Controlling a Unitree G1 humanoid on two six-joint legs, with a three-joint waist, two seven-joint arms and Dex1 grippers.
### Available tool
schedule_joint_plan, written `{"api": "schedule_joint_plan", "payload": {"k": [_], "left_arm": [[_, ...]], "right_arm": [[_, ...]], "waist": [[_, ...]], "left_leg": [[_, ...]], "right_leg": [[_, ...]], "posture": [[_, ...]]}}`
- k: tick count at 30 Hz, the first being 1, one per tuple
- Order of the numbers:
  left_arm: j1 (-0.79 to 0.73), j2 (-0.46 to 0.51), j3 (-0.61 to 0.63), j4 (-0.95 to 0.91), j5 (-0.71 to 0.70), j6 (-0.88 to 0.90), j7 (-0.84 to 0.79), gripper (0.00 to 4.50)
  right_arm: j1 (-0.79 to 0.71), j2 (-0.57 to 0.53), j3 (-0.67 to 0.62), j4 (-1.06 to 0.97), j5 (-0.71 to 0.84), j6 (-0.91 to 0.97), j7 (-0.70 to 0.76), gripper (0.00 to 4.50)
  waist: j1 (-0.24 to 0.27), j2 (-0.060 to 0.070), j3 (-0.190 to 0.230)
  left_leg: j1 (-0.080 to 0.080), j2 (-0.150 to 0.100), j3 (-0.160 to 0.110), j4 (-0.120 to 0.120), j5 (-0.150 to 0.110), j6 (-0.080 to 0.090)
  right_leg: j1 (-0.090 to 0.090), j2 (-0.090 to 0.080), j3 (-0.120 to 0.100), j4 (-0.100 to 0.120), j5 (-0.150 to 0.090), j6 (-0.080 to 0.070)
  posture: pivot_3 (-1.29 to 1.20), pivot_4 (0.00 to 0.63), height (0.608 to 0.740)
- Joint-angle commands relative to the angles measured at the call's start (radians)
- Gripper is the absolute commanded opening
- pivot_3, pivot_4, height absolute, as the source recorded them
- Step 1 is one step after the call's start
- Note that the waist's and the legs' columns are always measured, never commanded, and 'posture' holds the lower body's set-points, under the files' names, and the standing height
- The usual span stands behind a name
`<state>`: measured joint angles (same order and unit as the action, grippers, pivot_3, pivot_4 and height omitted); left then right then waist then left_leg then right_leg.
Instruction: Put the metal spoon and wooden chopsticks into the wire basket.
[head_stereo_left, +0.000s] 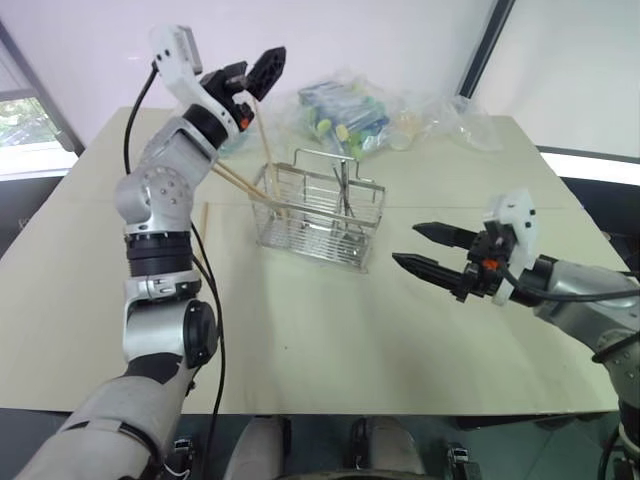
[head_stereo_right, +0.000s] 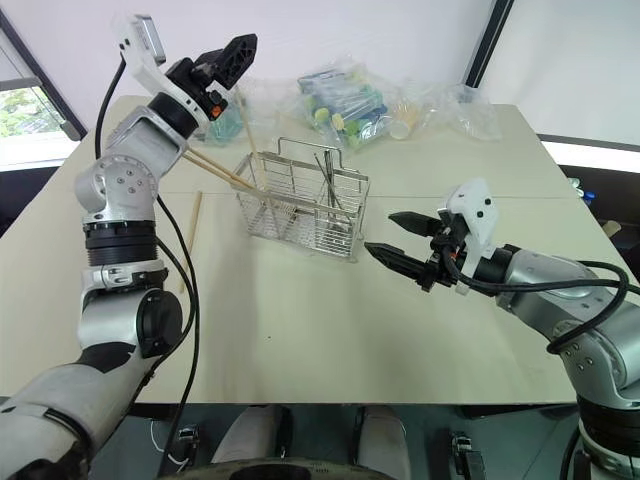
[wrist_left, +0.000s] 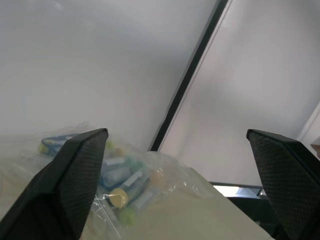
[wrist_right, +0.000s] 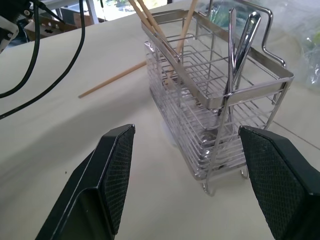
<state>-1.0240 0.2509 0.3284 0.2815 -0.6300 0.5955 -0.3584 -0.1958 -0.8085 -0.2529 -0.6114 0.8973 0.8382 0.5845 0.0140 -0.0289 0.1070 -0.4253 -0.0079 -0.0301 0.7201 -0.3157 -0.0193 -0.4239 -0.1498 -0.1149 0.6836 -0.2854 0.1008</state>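
Chopsticks and spoon seen standing in wire basket (head_stereo_left: 318, 210) on tan table (head_stereo_left: 330, 330).

Left gripper (head_stereo_left: 262, 72) is raised above and behind the basket's left end w/ fingers spread wide & nothing between them; one upright wooden chopstick (head_stereo_left: 266, 150) is seen just beside its fingertips, lower end inside the basket, contact w/ the fingers not clear. Two more chopsticks (head_stereo_left: 245, 187) are leaned out over the basket's left rim, and one more chopstick (head_stereo_right: 192, 232) is left flat on the table, just left of the basket. Metal spoon (wrist_right: 244, 47) is stood in the basket's right compartment next to a 2nd metal utensil (wrist_right: 232, 45). Right gripper (head_stereo_left: 430, 249) is held well above the table, right of the basket & apart from it, jaws wide, empty, pointed at it. Clear plastic bags (head_stereo_left: 385, 115) of items are piled behind the basket.
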Motion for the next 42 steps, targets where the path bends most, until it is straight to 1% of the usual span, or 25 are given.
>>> {"api": "schedule_joint_plan", "payload": {"k": [1,5,10,12,14,16,17,19,21,23,24,25,27,31,38,42], "left_arm": [[-0.039,0.043,0.016,-0.089,-0.033,0.029,0.008,4.48],[-0.138,0.128,0.081,-0.123,-0.112,0.094,0.029,4.48],[-0.257,0.230,0.159,-0.100,-0.202,0.148,0.050,4.48],[-0.274,0.280,0.155,-0.068,-0.172,0.156,0.072,4.48],[-0.257,0.348,0.081,-0.004,-0.071,0.197,0.108,4.48],[-0.217,0.380,0.031,0.037,0.010,0.186,0.137,4.48],[-0.198,0.377,0.029,0.045,0.031,0.170,0.156,4.48],[-0.168,0.353,0.063,0.063,0.061,0.162,0.248,4.48],[-0.159,0.339,0.085,0.077,0.078,0.180,0.313,4.48],[-0.147,0.338,0.082,0.112,0.117,0.222,0.388,4.48],[-0.124,0.342,0.047,0.134,0.152,0.273,0.408,4.48],[-0.105,0.343,0.008,0.154,0.177,0.329,0.411,4.48],[-0.088,0.338,-0.030,0.173,0.203,0.400,0.405,4.48],[-0.079,0.280,-0.021,0.245,0.234,0.504,0.457,4.48],[-0.045,0.234,-0.064,0.321,0.298,0.555,0.434,4.48],[-0.028,0.211,-0.084,0.381,0.333,0.532,0.410,4.48]], "right_arm": [[-0.025,0.004,-0.013,-0.010,0.009,-0.011,-0.006,3.42],[-0.039,0.008,0.003,0.002,0.003,-0.013,0.002,3.42],[-0.054,0.007,0.029,0.026,-0.012,-0.020,0.024,3.42],[-0.073,0.010,0.043,0.039,-0.020,-0.022,0.031,3.42],[-0.093,0.014,0.056,0.051,-0.026,-0.025,0.035,3.42],[-0.102,0.019,0.062,0.057,-0.030,-0.028,0.040,3.42],[-0.102,0.021,0.065,0.059,-0.032,-0.030,0.043,3.42],[-0.091,0.020,0.071,0.056,-0.039,-0.032,0.052,3.42],[-0.084,0.019,0.071,0.052,-0.040,-0.032,0.056,3.42],[-0.081,0.019,0.068,0.049,-0.035,-0.028,0.056,3.42],[-0.081,0.018,0.066,0.049,-0.033,-0.026,0.057,3.42],[-0.080,0.016,0.065,0.050,-0.033,-0.026,0.059,3.42],[-0.079,0.015,0.065,0.051,-0.033,-0.025,0.061,3.42],[-0.059,0.010,0.070,0.035,-0.035,-0.026,0.071,3.42],[-0.010,0.001,0.043,-0.013,-0.009,-0.023,0.086,3.42],[0.001,-0.007,0.017,-0.031,0.013,-0.013,0.077,3.42]], "waist": [[-0.001,0.000,0.000],[-0.002,0.000,0.002],[-0.002,0.001,0.002],[-0.002,0.002,0.002],[-0.001,0.002,0.002],[0.000,0.002,0.002],[0.002,0.002,0.001],[0.003,0.001,0.002],[0.001,-0.003,0.004],[-0.001,-0.004,0.004],[-0.002,-0.004,0.004],[-0.002,-0.003,0.003],[-0.001,-0.002,0.003],[0.004,-0.004,0.004],[-0.001,-0.004,0.004],[0.000,-0.003,0.004]], "left_leg": [[0.000,0.000,0.000,0.000,0.000,0.000],[0.000,0.000,0.000,0.000,0.000,0.000],[0.000,0.000,0.000,-0.001,0.000,0.000],[0.001,-0.001,0.000,-0.001,0.000,0.001],[0.002,-0.001,0.000,-0.001,0.000,0.001],[0.003,-0.001,0.000,-0.001,0.000,0.001],[0.004,-0.001,0.000,-0.001,0.000,0.002],[0.004,-0.001,0.000,-0.001,0.001,0.002],[0.003,0.000,-0.001,0.000,0.001,0.002],[0.000,0.000,-0.001,0.000,0.001,0.002],[-0.001,-0.001,0.000,0.000,0.001,0.002],[-0.001,-0.001,0.000,-0.001,0.001,0.002],[0.000,-0.001,0.002,-0.002,0.001,0.002],[-0.001,-0.001,0.001,-0.002,0.001,0.001],[0.000,0.000,0.001,-0.002,0.001,0.001],[0.001,0.000,0.001,-0.002,0.002,-0.001]], "right_leg": [[0.000,0.000,0.000,0.000,0.000,0.000],[-0.001,0.000,0.000,0.000,0.000,0.000],[-0.001,0.000,0.000,0.000,0.000,0.000],[0.000,0.001,-0.001,0.000,0.000,0.000],[0.001,0.001,-0.001,0.000,0.000,0.000],[0.001,0.001,-0.001,0.002,0.000,0.000],[0.002,0.001,-0.001,0.002,0.000,0.000],[0.003,0.001,-0.001,0.002,0.000,0.000],[0.002,0.000,-0.001,0.002,0.000,0.000],[-0.001,0.000,0.000,0.002,0.000,0.000],[-0.001,0.000,0.000,0.002,0.001,0.001],[-0.001,0.000,0.000,0.002,0.001,0.001],[-0.001,0.000,0.000,0.002,0.001,0.001],[-0.001,0.000,-0.001,0.002,0.000,0.002],[-0.001,-0.001,-0.001,0.001,0.001,0.002],[-0.001,-0.001,-0.001,0.002,0.001,0.002]], "posture": [[0.00,0.150,0.633],[0.00,0.150,0.633],[0.00,0.150,0.633],[0.00,0.150,0.633],[0.00,0.150,0.633],[0.00,0.150,0.633],[0.00,0.150,0.633],[0.00,0.150,0.633],[0.00,0.150,0.633],[0.00,0.150,0.633],[0.00,0.150,0.633],[0.00,0.150,0.633],[0.00,0.150,0.633],[0.00,0.150,0.633],[0.00,0.150,0.633],[0.00,0.150,0.633]]}}
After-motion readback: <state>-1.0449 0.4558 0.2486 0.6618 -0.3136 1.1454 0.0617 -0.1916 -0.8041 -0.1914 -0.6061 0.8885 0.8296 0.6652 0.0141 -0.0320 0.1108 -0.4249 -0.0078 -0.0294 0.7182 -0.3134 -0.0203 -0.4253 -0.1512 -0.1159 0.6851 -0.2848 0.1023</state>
